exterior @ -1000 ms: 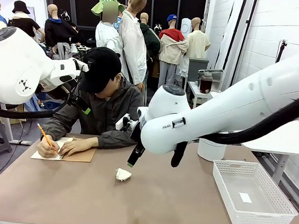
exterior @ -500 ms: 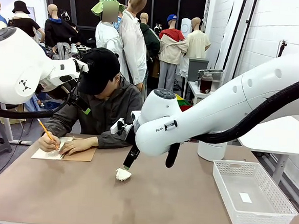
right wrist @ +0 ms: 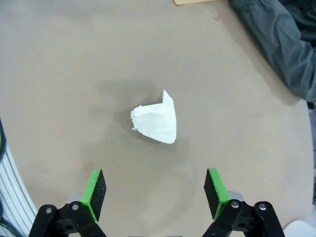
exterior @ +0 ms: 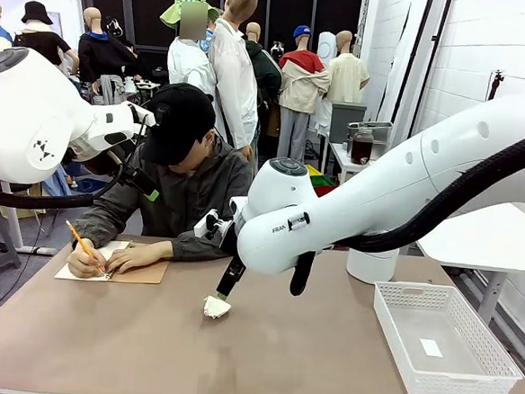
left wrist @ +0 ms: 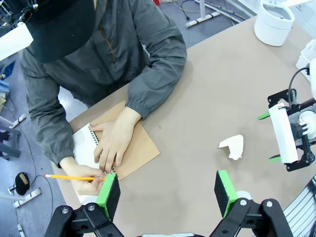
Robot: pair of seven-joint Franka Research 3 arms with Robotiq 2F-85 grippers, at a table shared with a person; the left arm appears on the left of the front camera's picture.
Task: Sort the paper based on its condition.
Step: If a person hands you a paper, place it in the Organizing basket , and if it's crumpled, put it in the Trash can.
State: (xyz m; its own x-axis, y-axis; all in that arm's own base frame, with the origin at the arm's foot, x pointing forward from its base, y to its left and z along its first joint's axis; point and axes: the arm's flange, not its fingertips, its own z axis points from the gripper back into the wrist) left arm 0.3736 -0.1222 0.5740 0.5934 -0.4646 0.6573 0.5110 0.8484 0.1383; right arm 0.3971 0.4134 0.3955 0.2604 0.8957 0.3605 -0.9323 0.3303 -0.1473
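Note:
A crumpled white piece of paper (exterior: 216, 307) lies on the brown table near its middle. My right gripper (exterior: 228, 287) hangs just above it, open, and its own view has the paper (right wrist: 155, 121) ahead of and between the green pads (right wrist: 94, 190) with nothing gripped. From high above the table's left side, my left gripper (left wrist: 166, 195) is open and empty. Its view takes in the crumpled paper (left wrist: 233, 146) and the right gripper (left wrist: 266, 137) beside it.
At the far left a person writes with a pencil on a spiral notepad (exterior: 113, 268) with brown backing. A white mesh basket (exterior: 442, 340) stands at the right, a small white slip inside. A white round container (exterior: 370, 263) stands behind it.
My right arm has swung left and lowered, bringing its open gripper close over the crumpled paper. The person's pencil hand has shifted slightly. The left arm has not moved.

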